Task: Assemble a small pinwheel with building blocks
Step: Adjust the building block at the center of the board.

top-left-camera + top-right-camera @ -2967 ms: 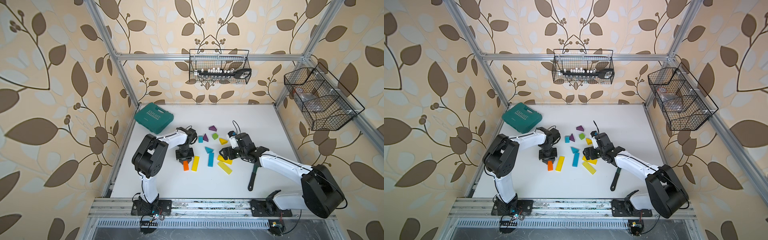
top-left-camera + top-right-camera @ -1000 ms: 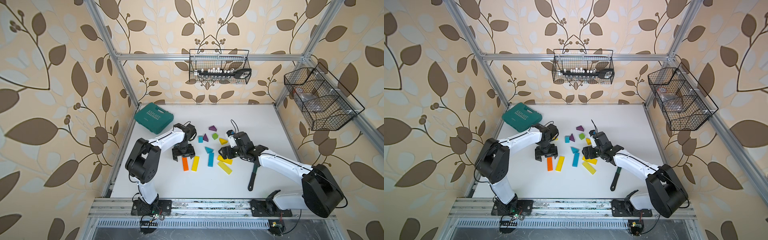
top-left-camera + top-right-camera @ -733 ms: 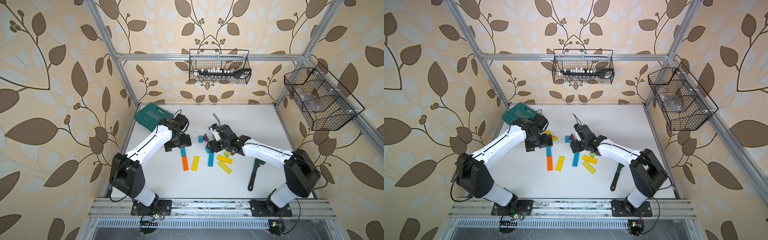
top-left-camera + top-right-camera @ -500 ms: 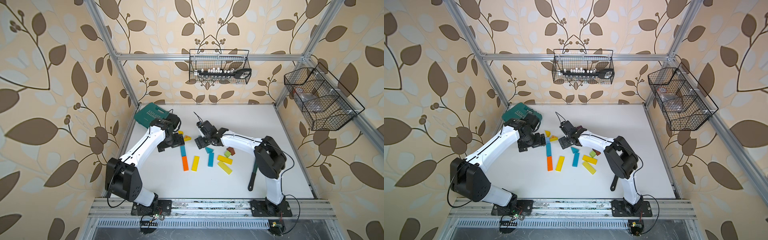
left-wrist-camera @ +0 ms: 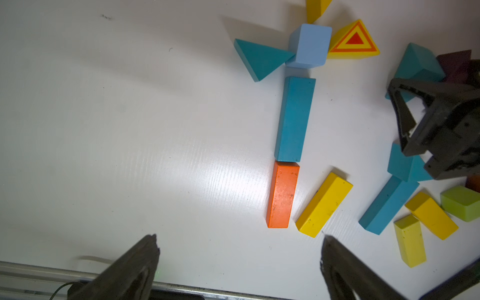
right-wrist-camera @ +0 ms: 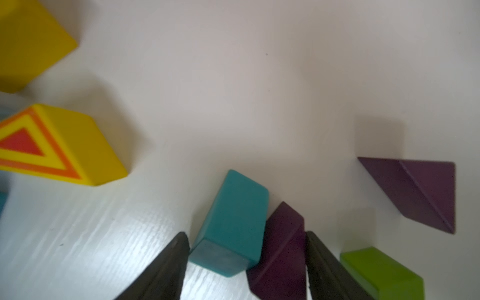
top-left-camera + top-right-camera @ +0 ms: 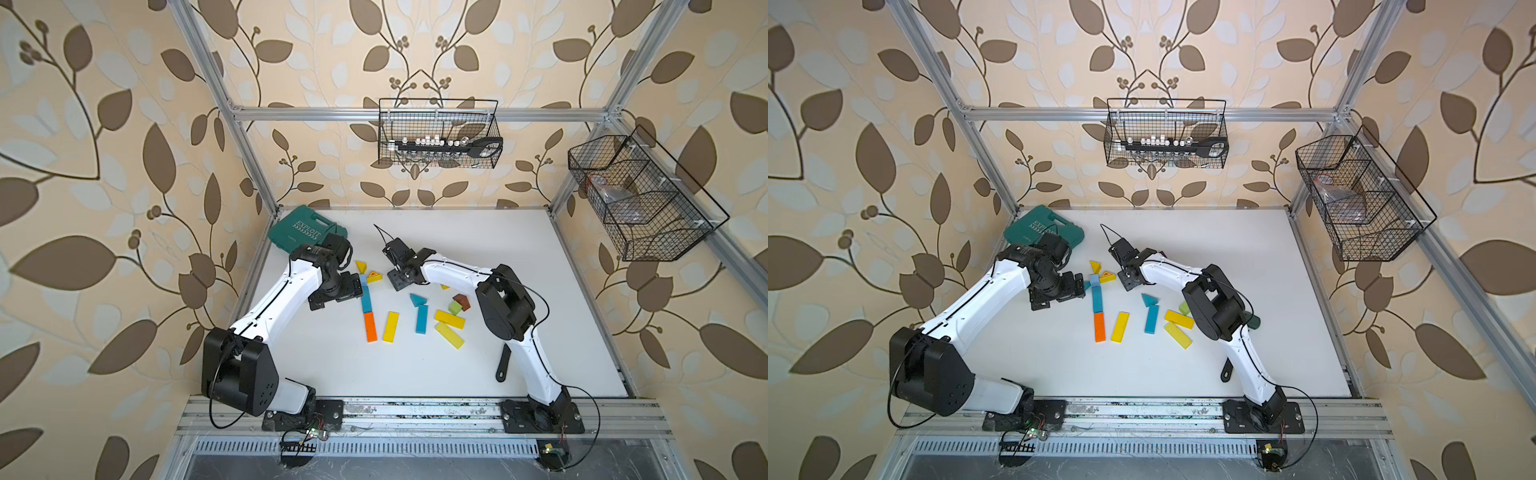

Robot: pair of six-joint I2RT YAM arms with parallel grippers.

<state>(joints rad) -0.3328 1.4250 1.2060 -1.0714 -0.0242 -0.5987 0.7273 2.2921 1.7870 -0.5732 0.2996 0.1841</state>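
Observation:
The building blocks form a line on the white table: orange bar [image 7: 370, 327], teal bar [image 7: 366, 299], pale blue cube [image 5: 309, 45]. Round the cube lie a teal wedge [image 5: 257, 58], a yellow wedge [image 7: 361, 266] and a patterned yellow triangle [image 7: 374, 276]. My left gripper [image 7: 334, 291] hovers left of the cube, open wide and empty [image 5: 239, 241]. My right gripper [image 7: 398, 280] sits right of the triangle. Its fingers press a teal block [image 6: 233, 220] and a purple wedge [image 6: 280, 246] between them [image 6: 246, 233].
Loose blocks lie to the right of the line: a yellow bar [image 7: 391, 327], teal bar [image 7: 422, 318], teal wedge [image 7: 417, 299], two yellow bars [image 7: 449, 319], green [image 7: 455, 308] and brown [image 7: 462, 301] blocks. Dark wrench [image 7: 503, 365] front right. Teal case [image 7: 299, 235] back left.
Both arms have swung toward the back left of the table. The cube, teal bar and wedges now stand beyond the orange bar. My right gripper's jaws have narrowed onto the teal block and purple wedge.

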